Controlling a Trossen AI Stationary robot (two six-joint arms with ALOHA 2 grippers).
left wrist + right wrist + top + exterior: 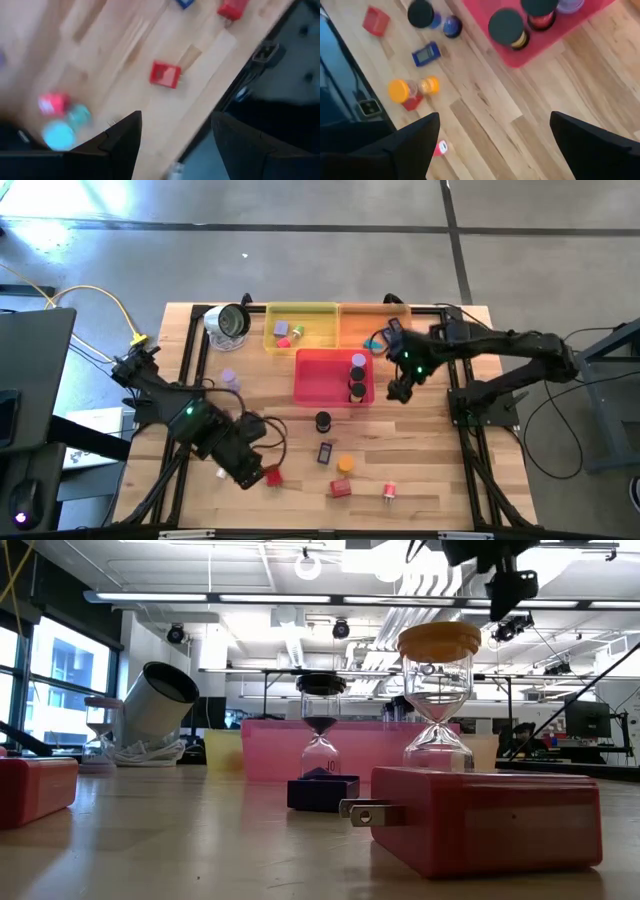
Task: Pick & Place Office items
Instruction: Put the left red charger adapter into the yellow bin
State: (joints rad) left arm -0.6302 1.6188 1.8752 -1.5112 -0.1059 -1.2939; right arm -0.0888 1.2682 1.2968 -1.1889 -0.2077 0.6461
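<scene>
The right gripper (400, 392) hangs just off the right edge of the pink tray (318, 385), its fingers (410, 145) spread wide with nothing between them; inside that tray stand two black-capped hourglass timers (357, 377), one behind the other against the right wall. The left gripper (255, 476) hangs high over the front left of the table (430, 470), fingers (120, 145) parted and empty, well above a red block (272, 476) (a plug-like piece with prongs). Loose items lie on the bare wood in front of the pink tray: a black-capped timer (323, 421), a small dark blue rectangular piece (325, 452), an orange-capped timer (345, 465), another red block (341, 488) and a small red-and-white piece (390, 492). Behind the pink tray, the yellow tray (300, 328) holds a few small coloured pieces, and the orange tray (365, 325) stands to its right; a round silver-rimmed object (228, 323) lies at the back left; a lilac cylinder (229, 378) stands near the left arm.
</scene>
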